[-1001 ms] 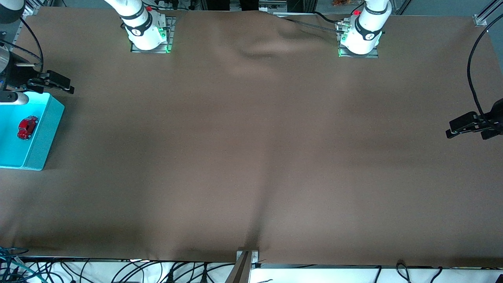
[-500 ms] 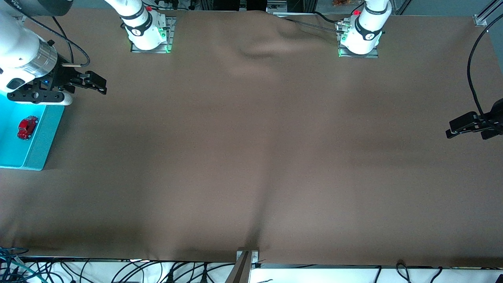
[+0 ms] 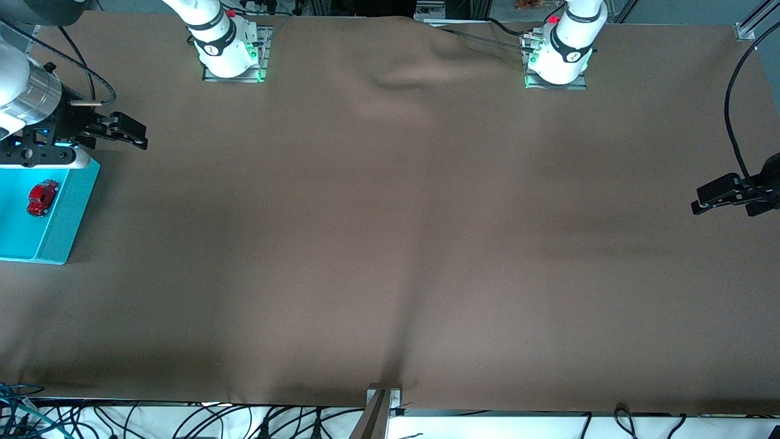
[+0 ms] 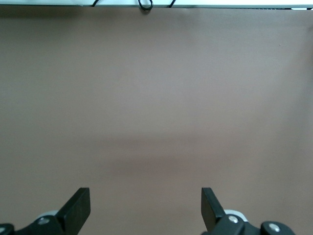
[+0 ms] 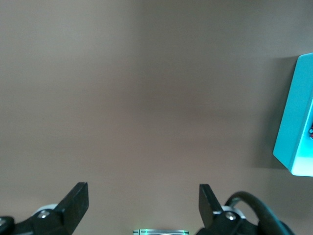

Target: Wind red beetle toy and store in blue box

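Note:
The red beetle toy [image 3: 42,197] lies inside the blue box [image 3: 64,216] at the right arm's end of the table. My right gripper [image 3: 138,134] hangs open and empty over the brown cloth, just off the box's corner nearest the robots' bases. The right wrist body covers that end of the box. In the right wrist view the right gripper [image 5: 143,193] is wide open over bare cloth, with the blue box [image 5: 297,122] off to one side. My left gripper [image 3: 701,200] waits open and empty at the left arm's end of the table, and the left gripper [image 4: 145,196] faces bare cloth.
A brown cloth [image 3: 390,231] covers the table, with wrinkles near the middle between the two arm bases [image 3: 228,55] [image 3: 557,61]. Cables [image 3: 183,421] hang along the table edge nearest the front camera.
The right arm swung its open gripper away from the box toward the table's middle, then came back a little. The toy, the box and the left arm have not moved.

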`<move>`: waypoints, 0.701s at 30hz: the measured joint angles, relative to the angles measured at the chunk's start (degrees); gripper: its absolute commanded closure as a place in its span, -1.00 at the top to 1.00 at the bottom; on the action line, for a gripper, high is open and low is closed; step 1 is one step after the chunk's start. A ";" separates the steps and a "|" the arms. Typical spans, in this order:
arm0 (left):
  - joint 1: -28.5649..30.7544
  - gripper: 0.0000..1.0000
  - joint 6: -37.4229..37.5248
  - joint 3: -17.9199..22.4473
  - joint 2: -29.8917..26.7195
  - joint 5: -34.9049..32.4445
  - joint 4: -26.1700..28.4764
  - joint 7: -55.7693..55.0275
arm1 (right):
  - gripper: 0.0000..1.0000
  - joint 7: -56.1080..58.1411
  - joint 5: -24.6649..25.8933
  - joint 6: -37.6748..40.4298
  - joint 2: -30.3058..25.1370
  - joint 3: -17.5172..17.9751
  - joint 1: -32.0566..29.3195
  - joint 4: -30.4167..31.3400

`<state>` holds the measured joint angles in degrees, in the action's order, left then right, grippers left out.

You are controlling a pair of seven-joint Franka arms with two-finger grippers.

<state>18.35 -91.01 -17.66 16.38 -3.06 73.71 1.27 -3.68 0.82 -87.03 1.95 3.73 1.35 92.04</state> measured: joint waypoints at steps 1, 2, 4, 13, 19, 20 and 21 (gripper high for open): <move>0.00 1.00 0.02 0.00 0.02 0.00 0.00 0.00 | 1.00 0.76 0.05 0.17 0.11 -0.08 -0.07 -0.19; 0.00 1.00 0.04 0.00 0.03 0.00 0.00 0.00 | 1.00 1.45 0.09 0.32 0.17 -0.16 -0.14 -0.30; 0.00 1.00 0.05 0.00 0.05 0.00 0.00 0.00 | 1.00 3.48 0.09 0.84 0.32 -0.49 -0.41 -0.54; 0.00 1.00 0.09 0.00 0.06 0.00 0.00 0.00 | 1.00 5.35 0.09 1.22 0.50 -1.23 -1.26 -0.73; 0.00 1.00 0.10 0.07 0.06 0.00 0.00 0.00 | 1.00 2.53 0.09 1.38 0.64 -1.24 -1.26 -0.73; 0.00 1.00 0.10 0.09 0.06 0.00 0.00 0.00 | 1.00 2.52 0.09 1.47 0.68 -1.25 -1.26 -0.73; 0.00 1.00 0.10 0.09 0.06 0.00 0.00 0.00 | 1.00 2.52 0.09 1.59 0.71 -1.25 -1.26 -0.73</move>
<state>18.35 -90.92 -17.57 16.44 -3.06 73.71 1.27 -1.15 0.91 -85.44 2.66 2.48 0.09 91.30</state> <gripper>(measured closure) 0.000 0.000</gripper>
